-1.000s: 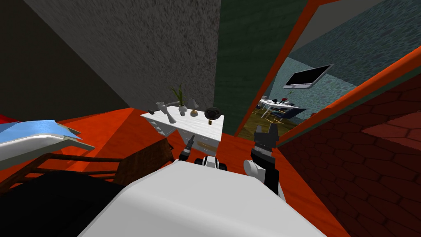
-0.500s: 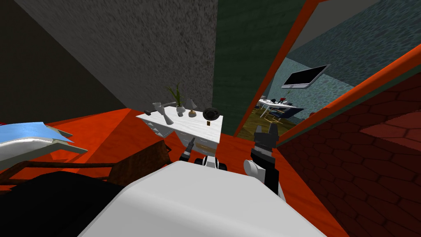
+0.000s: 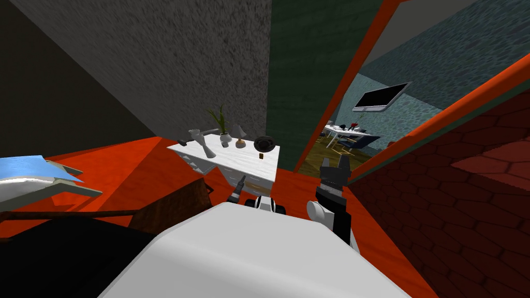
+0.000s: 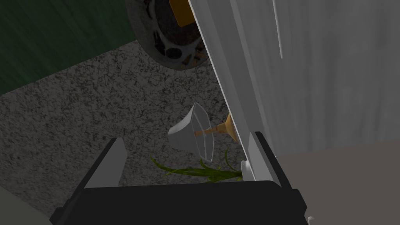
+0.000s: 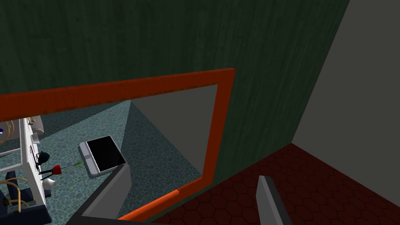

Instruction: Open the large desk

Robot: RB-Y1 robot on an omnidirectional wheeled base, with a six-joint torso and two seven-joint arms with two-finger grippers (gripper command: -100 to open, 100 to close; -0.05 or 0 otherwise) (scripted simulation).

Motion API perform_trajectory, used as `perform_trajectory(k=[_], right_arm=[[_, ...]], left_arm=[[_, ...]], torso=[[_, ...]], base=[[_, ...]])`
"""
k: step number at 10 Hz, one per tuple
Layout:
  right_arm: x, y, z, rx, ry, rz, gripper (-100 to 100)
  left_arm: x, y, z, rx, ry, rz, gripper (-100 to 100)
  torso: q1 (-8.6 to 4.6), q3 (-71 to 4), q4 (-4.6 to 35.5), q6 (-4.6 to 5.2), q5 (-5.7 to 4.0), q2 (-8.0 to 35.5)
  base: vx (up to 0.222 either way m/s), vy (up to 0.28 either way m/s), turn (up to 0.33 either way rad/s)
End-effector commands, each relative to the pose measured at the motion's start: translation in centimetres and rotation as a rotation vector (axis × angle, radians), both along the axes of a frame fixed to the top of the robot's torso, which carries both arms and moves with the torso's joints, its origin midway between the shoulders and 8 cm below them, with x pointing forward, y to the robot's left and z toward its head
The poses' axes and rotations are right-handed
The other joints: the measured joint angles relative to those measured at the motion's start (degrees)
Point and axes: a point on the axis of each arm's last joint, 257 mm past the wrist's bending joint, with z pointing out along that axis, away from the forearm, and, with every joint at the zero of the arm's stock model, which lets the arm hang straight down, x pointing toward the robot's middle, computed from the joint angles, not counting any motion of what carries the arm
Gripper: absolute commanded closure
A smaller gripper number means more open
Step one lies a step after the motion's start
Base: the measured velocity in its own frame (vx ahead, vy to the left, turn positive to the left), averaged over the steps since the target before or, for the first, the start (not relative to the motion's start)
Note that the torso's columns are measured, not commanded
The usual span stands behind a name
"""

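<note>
The left gripper [image 3: 240,181] hangs released in front of the white desk [image 3: 243,161], fingers apart, with one finger [image 4: 259,156] close against the desk's edge. The right gripper [image 3: 334,163], also spread wide, is raised well to the right of the desk. On the desk stand a lamp [image 3: 239,135], a plant [image 3: 221,123] and a round dark thing [image 3: 265,142]. Behind the desk rises a grey wall [image 3: 181,67].

text: none readable | labels: none | numbers: none | signs: none
</note>
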Motion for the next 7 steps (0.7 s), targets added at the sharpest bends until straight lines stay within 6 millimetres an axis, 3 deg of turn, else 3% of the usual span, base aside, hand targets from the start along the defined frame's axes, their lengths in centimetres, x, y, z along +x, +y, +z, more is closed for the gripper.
perform_trajectory(k=[1,7], right_arm=[[0.0,0.0,0.0,0.000,0.000,0.000,0],[0.0,0.0,0.0,0.000,0.000,0.000,0]], left_arm=[[-0.7,-0.3,-1.4,-0.005,0.029,-0.002,-100],[-2.3,-1.3,-4.4,-0.022,0.093,-0.007,-100]], torso=[[-0.01,0.0,0.0,0.01,0.01,0.0],[0.02,0.0,0.0,0.00,0.00,0.0]], base=[[0.043,-0.023,-0.018],[0.040,-0.015,-0.018]])
